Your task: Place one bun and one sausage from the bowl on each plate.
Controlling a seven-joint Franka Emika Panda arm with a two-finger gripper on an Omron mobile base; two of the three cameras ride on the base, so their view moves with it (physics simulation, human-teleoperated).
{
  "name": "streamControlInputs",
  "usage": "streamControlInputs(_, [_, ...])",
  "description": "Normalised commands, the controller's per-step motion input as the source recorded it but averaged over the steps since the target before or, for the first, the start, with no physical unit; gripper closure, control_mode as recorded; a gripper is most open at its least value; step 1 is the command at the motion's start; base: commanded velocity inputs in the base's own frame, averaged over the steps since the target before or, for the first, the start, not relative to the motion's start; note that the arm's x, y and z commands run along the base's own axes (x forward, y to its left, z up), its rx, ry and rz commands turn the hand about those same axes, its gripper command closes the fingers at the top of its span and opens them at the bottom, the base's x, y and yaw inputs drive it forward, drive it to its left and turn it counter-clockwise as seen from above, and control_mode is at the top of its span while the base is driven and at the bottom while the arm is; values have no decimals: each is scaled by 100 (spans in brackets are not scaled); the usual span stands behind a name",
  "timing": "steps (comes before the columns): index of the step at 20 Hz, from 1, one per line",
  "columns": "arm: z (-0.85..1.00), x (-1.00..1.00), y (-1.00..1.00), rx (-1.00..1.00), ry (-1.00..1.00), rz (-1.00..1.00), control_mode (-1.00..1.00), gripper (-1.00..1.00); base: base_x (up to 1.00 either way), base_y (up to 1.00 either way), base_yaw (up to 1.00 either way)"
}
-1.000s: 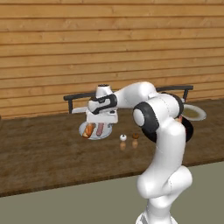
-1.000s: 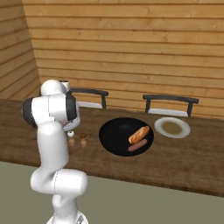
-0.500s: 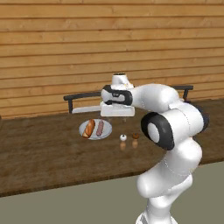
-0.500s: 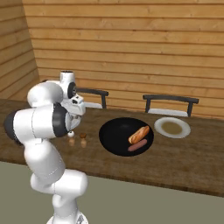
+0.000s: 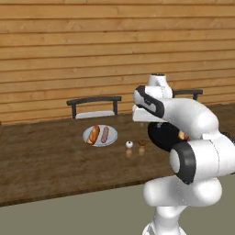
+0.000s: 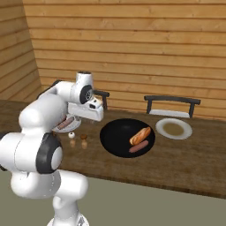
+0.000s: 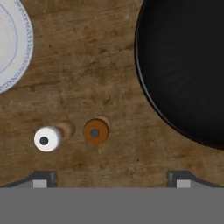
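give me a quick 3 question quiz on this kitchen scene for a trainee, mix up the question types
1. True or false: the round pale grey-white plate nearer the left end of the wooden table already holds a bun and a sausage.
2. Multiple choice: what lies in the wide shallow black bowl? A) nothing B) one bun and one sausage C) two shakers
3. Fill in: the other pale plate, in front of a dark chair, holds ____ food.

Key
1. True: a bun and a sausage lie side by side on it.
2. B: a bun and a sausage.
3. No. The gripper, open, hovers over the two small shakers.
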Motion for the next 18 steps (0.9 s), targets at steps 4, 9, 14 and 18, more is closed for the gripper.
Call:
streamControlInputs(4, [14, -23, -100, 1, 0, -1, -100, -100, 0, 0, 0])
streamControlInputs(9, [2, -5, -100, 4, 0, -4, -100, -100, 0, 0, 0])
streamControlInputs(14, [0, 18, -100, 4, 0, -1, -100, -100, 0, 0, 0])
streamControlInputs(18, [0, 10, -87, 0, 0, -5, -100, -100, 0, 0, 0])
